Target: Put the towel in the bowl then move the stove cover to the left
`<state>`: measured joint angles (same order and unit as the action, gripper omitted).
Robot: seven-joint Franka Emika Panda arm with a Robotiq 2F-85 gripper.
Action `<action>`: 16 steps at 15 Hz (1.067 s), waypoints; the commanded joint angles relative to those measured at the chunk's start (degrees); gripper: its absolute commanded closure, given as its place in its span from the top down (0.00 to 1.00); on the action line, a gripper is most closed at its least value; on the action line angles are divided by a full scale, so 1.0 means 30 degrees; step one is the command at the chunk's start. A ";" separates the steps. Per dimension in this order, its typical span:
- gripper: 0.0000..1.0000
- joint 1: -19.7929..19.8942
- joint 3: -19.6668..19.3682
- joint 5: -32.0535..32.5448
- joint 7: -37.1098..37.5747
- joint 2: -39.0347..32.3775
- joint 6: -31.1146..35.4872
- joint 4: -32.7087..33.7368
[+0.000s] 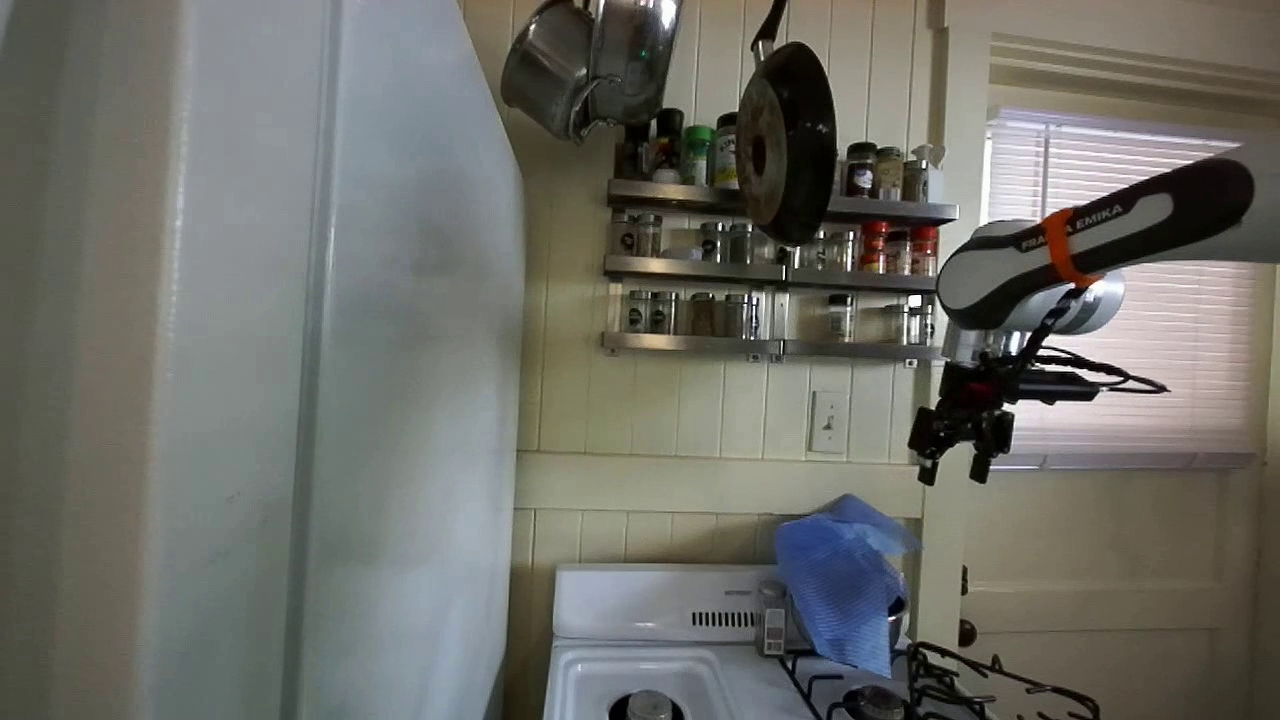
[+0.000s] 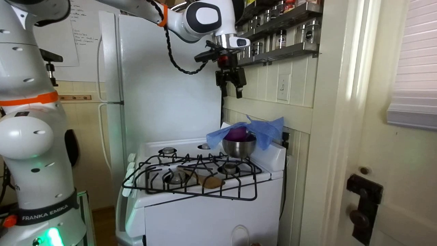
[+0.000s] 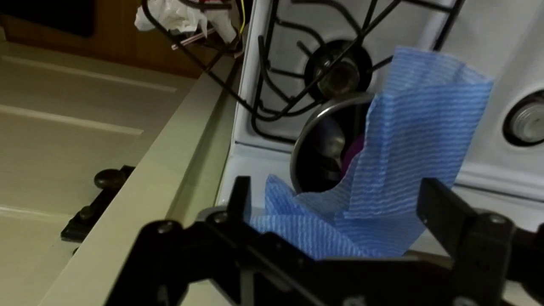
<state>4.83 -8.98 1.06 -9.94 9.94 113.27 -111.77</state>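
The black two-fingered claw is held up in the air, and its fingers are spread wide apart with only air between them. Well below the claw, the long light-blue soft towel is draped over the shiny round steel pot, with its ends hung past the rim. The small round purple bowl, also under the claw, is tucked inside the pot and partly hidden by the towel. How much cloth is inside the bowl cannot be told. A grey metal spoon is seen in the pot. Black metal grating is laid beneath the claw on the white stove, partly past its edge.
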 commanded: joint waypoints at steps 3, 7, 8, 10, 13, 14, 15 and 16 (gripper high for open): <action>1.00 0.0110 0.0062 -0.0129 -0.1262 0.1188 -0.2647 -0.1855; 1.00 0.0164 0.0068 -0.0077 -0.0926 0.0653 -0.2304 -0.1394; 1.00 0.0170 0.0061 -0.0077 -0.0926 0.0654 -0.2306 -0.1404; 1.00 0.0113 0.0303 0.0706 -0.0941 0.0742 -0.2527 -0.1679; 1.00 0.0053 0.0667 0.1841 -0.0785 0.0951 -0.2528 -0.3088; 1.00 0.0031 0.0729 0.1910 -0.0831 0.1140 -0.2311 -0.3793; 1.00 0.0028 0.0792 0.1860 -0.0636 0.1313 -0.1997 -0.4523; 1.00 -0.0007 0.0802 0.1682 -0.0788 0.1283 -0.1876 -0.5086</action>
<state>4.96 -7.09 5.17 -12.60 11.83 106.40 -120.99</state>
